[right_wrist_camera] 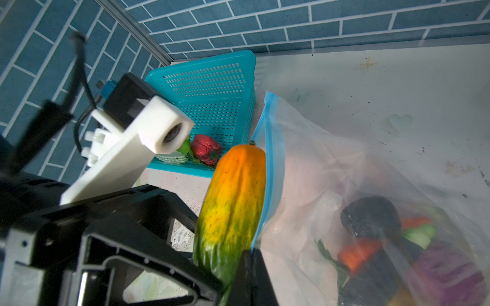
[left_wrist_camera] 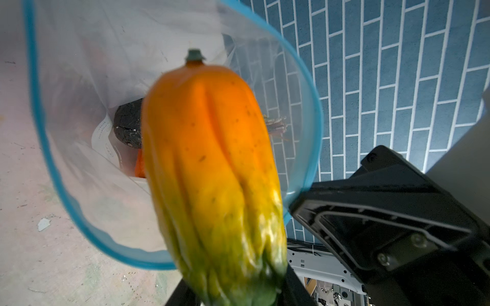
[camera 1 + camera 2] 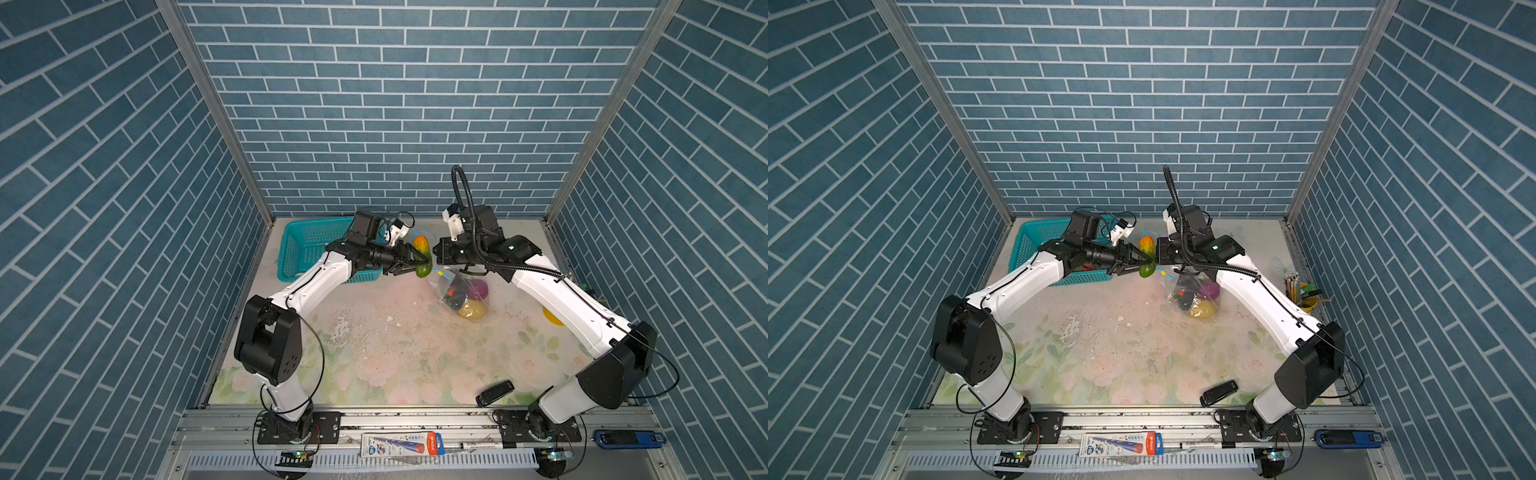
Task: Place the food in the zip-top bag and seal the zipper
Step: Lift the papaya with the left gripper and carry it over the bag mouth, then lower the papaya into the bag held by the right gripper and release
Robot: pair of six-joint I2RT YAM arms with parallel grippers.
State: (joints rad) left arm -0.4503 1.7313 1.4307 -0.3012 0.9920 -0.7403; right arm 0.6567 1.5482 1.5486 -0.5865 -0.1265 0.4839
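Right now the left gripper (image 3: 416, 262) has its fingers closed around the green end of an orange-and-green ribbed fruit (image 3: 420, 245). It holds the fruit above the table (image 3: 374, 332), at about 12 o'clock from the table's centre. The fruit's stem end points at the zip-top bag (image 3: 451, 286), just beside the open mouth. Whether the tip has crossed the rim cannot be told.

The right gripper (image 3: 435, 261) is pinched tight on the zipper (image 2: 43, 159), the light blue strip. It lifts that edge so that the mouth gapes as a wide loop in the left wrist view. The rest of the bag sags onto the table at roughly 2 to 3 o'clock. Inside it lie a purple onion (image 3: 477, 289), a yellow fruit (image 3: 471, 309), a dark rough piece (image 1: 371, 216) and an orange carrot (image 1: 358, 251).

A teal basket (image 3: 299, 245) stands at about 10 o'clock, near the back wall, with a red pepper (image 1: 205, 149) in it. A black remote (image 3: 494, 392) lies at 5 o'clock, and a cup of pencils (image 3: 1304, 297) stands at 3 o'clock.
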